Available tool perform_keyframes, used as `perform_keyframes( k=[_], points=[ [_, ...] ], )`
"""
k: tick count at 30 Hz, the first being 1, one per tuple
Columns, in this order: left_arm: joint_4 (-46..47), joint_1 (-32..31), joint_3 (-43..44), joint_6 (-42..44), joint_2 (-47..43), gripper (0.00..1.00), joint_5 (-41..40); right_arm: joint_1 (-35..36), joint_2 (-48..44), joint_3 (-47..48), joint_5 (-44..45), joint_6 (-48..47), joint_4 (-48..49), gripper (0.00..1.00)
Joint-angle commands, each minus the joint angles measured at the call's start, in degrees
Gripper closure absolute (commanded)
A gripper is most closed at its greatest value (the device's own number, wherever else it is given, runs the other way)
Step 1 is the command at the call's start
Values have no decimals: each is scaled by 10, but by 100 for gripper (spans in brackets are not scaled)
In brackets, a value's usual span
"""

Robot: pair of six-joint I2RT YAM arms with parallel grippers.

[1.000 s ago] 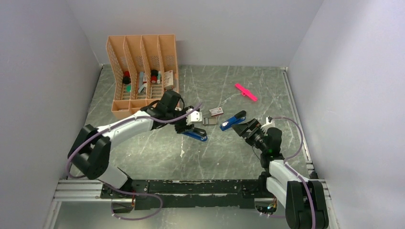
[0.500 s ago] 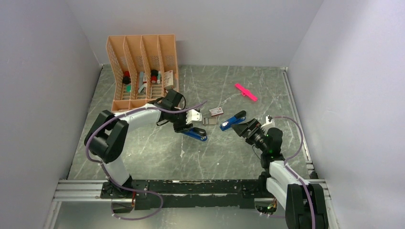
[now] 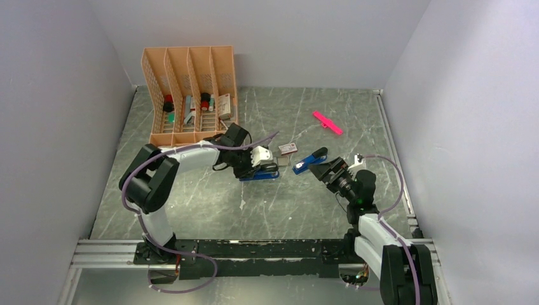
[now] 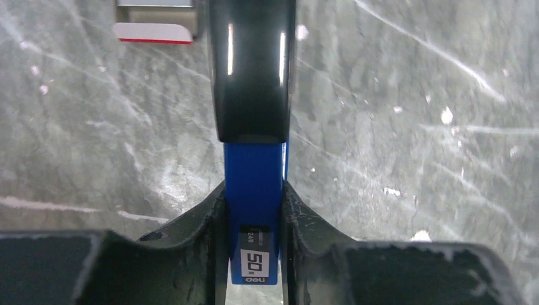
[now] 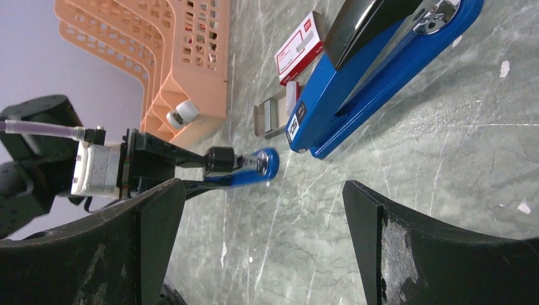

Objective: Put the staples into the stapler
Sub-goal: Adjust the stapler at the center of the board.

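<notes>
The left gripper clamps a blue stapler, the right gripper gapes wide beside a second stapler, with staples and their box between them and an orange rack behind.

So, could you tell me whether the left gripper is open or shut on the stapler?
Shut on the stapler: the left gripper has a finger against each side, with no gap in the wrist view.
</notes>
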Motion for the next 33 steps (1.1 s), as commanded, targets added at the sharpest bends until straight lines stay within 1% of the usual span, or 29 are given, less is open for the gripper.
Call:
perform_keyframes(
  k=[1,3,4,6,10,12,15,18,20,22,25,33],
  points=[
    [87,-36,-31,-139,-39,77,-82,8,2,16,25,39,8,0],
    [118,-50,-41,-203,-52,85,-104,16,9,19,39,65,17,0],
    [130,-62,-50,-245,-59,89,-115,26,12,21,47,79,25,0],
    [154,-75,-66,-295,-73,93,-125,62,20,31,78,97,32,0],
    [203,-103,-95,-419,-93,93,-164,176,51,58,191,132,50,0],
    [205,-106,-93,-490,-91,93,-200,228,85,72,224,156,69,1],
    [204,-112,-93,-568,-86,93,-234,268,160,94,223,199,117,4],
    [236,-125,-116,-618,-95,93,-247,296,246,109,193,247,189,10],
    [256,-129,-131,-652,-100,93,-251,313,288,114,186,268,218,13],
    [275,-133,-143,-670,-101,93,-247,327,314,125,190,277,218,15],
    [279,-144,-141,-670,-88,93,-252,340,346,138,195,282,219,17],
    [286,-151,-145,-667,-79,93,-253,342,400,162,195,289,208,19]
  ],
)
